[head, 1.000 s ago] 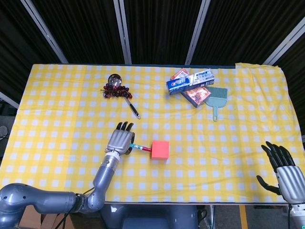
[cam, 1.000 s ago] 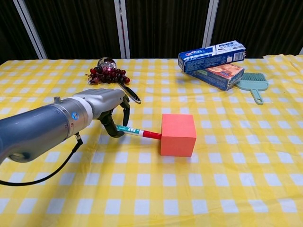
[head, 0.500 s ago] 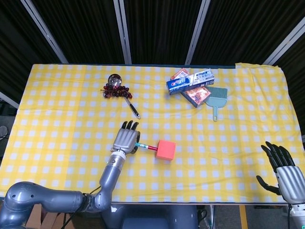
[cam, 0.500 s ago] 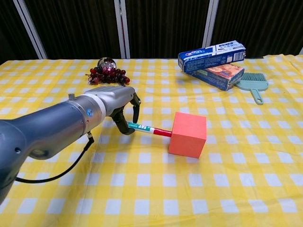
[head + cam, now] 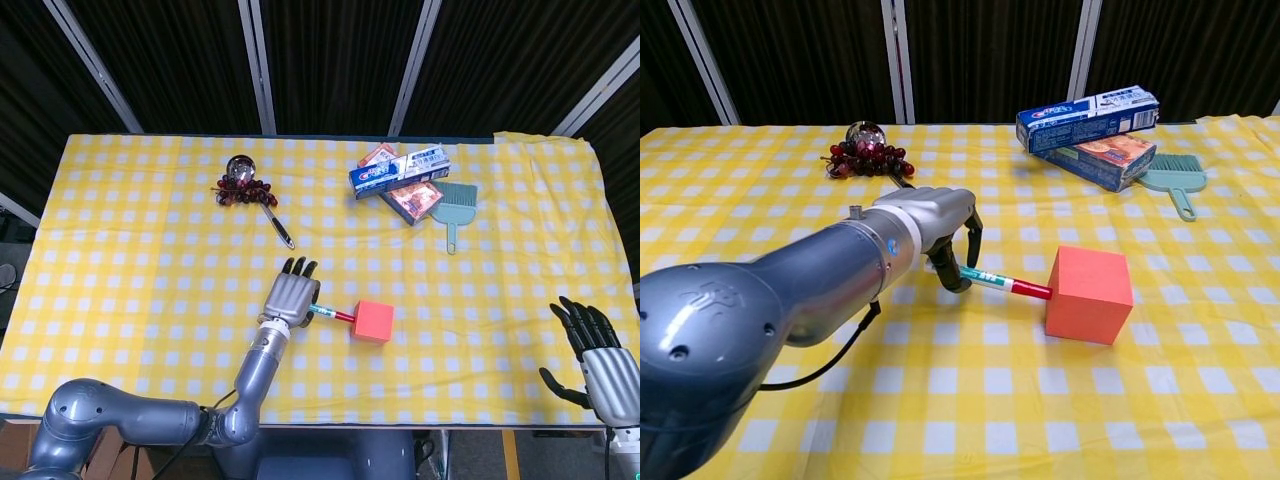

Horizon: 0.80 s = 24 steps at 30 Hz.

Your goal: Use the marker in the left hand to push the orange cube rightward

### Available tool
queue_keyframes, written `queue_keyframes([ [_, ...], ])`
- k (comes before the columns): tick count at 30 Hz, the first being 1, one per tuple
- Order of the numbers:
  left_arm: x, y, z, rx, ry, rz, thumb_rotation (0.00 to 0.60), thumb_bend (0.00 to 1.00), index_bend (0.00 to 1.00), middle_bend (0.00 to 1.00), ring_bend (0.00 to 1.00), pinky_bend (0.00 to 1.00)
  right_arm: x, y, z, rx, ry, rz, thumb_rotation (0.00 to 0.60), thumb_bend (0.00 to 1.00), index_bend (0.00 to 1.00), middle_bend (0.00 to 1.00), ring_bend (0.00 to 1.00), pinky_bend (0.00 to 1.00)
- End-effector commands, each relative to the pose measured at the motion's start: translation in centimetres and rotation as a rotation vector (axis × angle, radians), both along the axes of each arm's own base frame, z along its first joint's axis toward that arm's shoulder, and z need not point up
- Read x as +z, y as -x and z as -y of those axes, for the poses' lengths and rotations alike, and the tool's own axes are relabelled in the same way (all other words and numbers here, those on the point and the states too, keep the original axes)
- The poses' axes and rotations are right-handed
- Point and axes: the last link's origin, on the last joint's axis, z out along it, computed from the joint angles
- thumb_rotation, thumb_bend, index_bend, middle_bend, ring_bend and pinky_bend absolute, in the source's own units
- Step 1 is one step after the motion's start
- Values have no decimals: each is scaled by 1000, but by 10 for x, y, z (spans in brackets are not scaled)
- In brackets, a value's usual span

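Left hand is gripping the marker, fingers curled around the barrel, red cap end pointing right and touching the left face of the orange cube. In chest view the marker is lying nearly level, tilted slightly down toward the cap. Cube is sitting flat on the yellow checked tablecloth, near the front half of the table, a bit right of centre, rotated slightly off the check pattern.

Right hand is hanging at the front right corner above the table top, holding nothing, fingers apart and extended; only head view is showing it.

Rest of the scene, all well apart from the cube:
- ladle at back left, bowl end touching a bunch of dark red grapes
- toothpaste box at back right, resting on top of an orange-printed box
- teal dustpan brush just beside those boxes, handle pointing toward the front

Left arm is filling most of the lower left in chest view
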Motion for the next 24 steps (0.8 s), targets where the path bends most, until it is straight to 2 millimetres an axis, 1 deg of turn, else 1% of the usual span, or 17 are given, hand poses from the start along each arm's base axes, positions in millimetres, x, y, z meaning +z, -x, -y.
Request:
queue_keyframes([
  [1,-4,-7,-1,-2,1,3,600,452,607,84,0,46,0,0,0,-2,0,2,600,342,0,0,0,45],
  [6,-10,-19,-1,-12,7,5,600,451,610,84,0,46,0,0,0,-6,-2,4,600,342,0,0,0,45],
  [24,-34,-60,8,-71,45,14,600,451,611,84,0,46,2,2,0,-20,-6,9,600,342,0,0,0,45],
])
